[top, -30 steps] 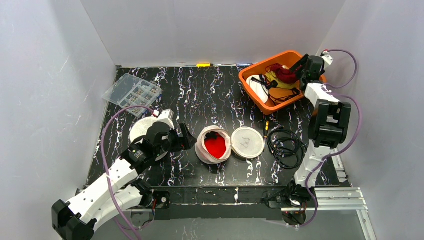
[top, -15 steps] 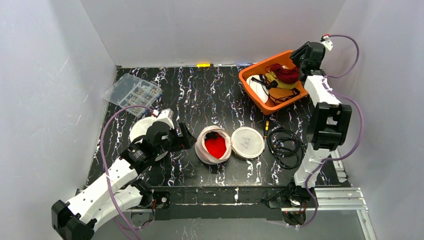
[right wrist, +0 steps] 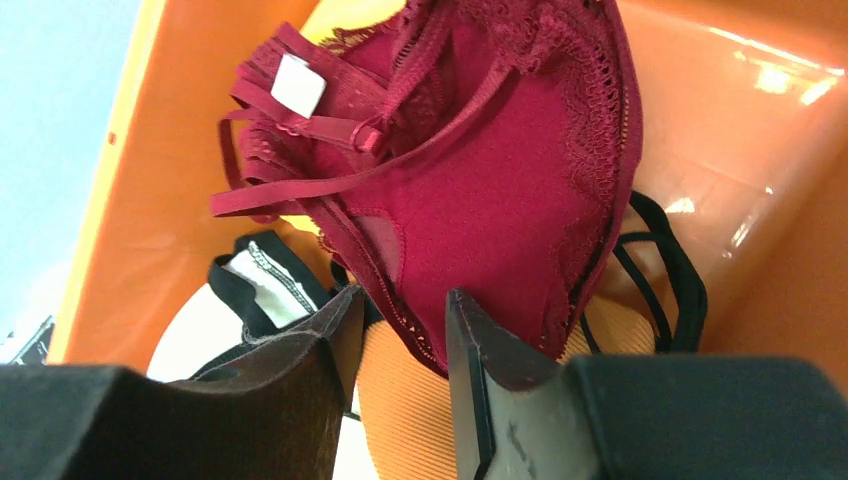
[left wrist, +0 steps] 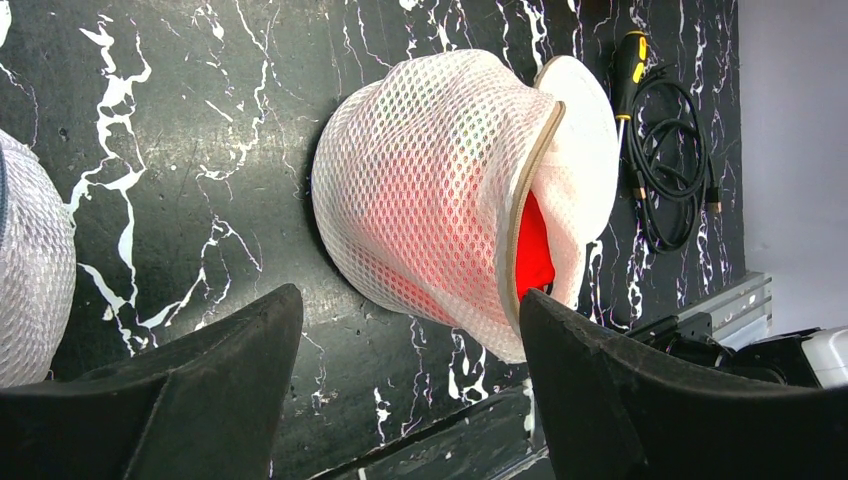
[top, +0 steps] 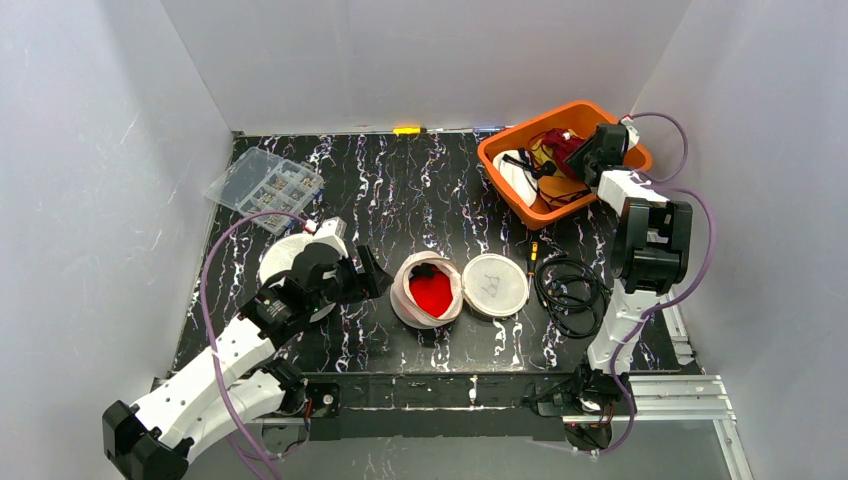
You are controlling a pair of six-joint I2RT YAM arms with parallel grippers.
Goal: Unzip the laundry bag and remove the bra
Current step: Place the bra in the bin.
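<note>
a: item one, laundry bag [left wrist: 420,190]. where is it lying?
b: it is sitting mid-table, toward 6 o'clock. its zip [left wrist: 520,215] is already gaping, and its round flap [top: 495,285] is folding out at 3 o'clock. the red bra [left wrist: 533,255] is showing inside.
a: item two, left gripper [left wrist: 408,300]?
b: it is hovering at the bag's 9 o'clock, fingers spread wide, holding nothing.
a: item three, right gripper [right wrist: 400,300]?
b: it is dipping into the orange bin [top: 505,140] at the table's 1 o'clock. its fingers are standing narrowly apart over a dark red bra [right wrist: 480,200], visibly clamping nothing.
a: handling note?
b: in my judgement, one gripper should be pinning the mesh wall. the other should be entering the opening from 3 o'clock, pinching red cloth only and drawing it out along the gap, so the mesh is not coming along.
a: changes against earlier frames?
b: half a second back the right wrist is riding higher, at the bin's 1 o'clock corner. now it is sitting lower, inside the bin. the left arm and the bag are staying put.
</note>
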